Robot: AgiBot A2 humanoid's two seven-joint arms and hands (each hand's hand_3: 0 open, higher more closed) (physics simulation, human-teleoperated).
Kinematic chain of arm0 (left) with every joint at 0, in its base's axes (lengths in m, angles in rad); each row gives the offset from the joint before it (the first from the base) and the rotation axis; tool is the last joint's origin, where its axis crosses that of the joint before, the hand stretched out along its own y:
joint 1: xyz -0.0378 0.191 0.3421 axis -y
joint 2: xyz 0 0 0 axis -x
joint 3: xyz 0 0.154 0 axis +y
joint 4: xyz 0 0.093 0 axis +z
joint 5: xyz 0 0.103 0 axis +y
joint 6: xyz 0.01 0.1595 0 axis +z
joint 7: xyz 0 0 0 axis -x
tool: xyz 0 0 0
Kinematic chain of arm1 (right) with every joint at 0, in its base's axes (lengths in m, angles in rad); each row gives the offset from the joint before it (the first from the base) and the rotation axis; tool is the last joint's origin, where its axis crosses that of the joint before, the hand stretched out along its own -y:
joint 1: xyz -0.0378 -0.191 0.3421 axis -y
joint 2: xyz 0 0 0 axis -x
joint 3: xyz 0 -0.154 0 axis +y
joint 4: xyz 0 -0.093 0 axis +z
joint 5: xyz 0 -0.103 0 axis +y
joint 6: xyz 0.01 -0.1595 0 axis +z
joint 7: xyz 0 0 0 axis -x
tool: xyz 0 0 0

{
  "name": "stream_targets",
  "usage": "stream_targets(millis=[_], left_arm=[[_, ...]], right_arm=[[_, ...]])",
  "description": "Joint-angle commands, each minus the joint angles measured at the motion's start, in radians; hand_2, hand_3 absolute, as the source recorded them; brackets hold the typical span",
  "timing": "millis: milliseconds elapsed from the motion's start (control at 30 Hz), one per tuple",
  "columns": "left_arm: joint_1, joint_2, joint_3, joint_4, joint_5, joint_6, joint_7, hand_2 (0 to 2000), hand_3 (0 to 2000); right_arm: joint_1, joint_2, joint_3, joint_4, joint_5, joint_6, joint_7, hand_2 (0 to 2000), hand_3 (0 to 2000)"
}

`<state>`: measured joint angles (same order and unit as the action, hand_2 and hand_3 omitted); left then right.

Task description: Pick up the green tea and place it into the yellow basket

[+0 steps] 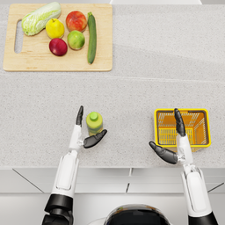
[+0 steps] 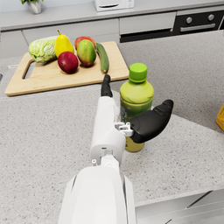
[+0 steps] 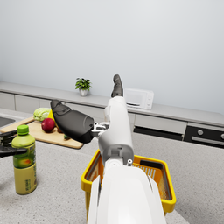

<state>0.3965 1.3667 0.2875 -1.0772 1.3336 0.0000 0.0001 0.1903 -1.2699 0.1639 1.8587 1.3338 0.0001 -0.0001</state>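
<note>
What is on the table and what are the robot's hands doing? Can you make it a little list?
bottle: green tea bottle with a green cap, standing upright on the counter
left hand: left hand open around the bottle, fingers on either side, not yet closed on it
right hand: right hand open, holding nothing, over the near edge of the basket
basket: yellow basket, nothing seen inside
board: wooden cutting board at the far left
food on board: cabbage, yellow pear, round fruits, a cucumber
</note>
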Motion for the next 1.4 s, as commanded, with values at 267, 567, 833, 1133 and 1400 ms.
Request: stream_targets(millis=[267, 567, 833, 1133, 1400], left_arm=[[0.152, 0.081, 0.016, 0.265, 0.001, 0.000, 0.000, 0, 0], [0.206, 0.115, -0.044, 0.333, 0.001, -0.056, 0.001, 2000, 980], [0.138, 0.113, -0.040, -0.184, 0.002, -0.081, 0.001, 2000, 2000], [0.157, 0.161, 0.159, -0.490, 0.001, -0.090, 0.005, 2000, 2000], [0.123, 0.078, 0.293, -0.591, 0.014, 0.014, 0.004, 2000, 2000]], right_arm=[[0.017, -0.029, 0.040, -0.019, 0.001, 0.000, 0.000, 0, 0], [0.000, -0.042, 0.035, -0.018, 0.001, 0.000, 0.000, 0, 0], [0.158, -0.191, 0.202, -0.219, 0.001, 0.000, 0.000, 0, 0], [0.271, -0.276, 0.256, -0.318, 0.001, 0.000, 0.000, 0, 0], [0.335, -0.268, 0.282, -0.343, 0.009, 0.147, -0.001, 2000, 653]])
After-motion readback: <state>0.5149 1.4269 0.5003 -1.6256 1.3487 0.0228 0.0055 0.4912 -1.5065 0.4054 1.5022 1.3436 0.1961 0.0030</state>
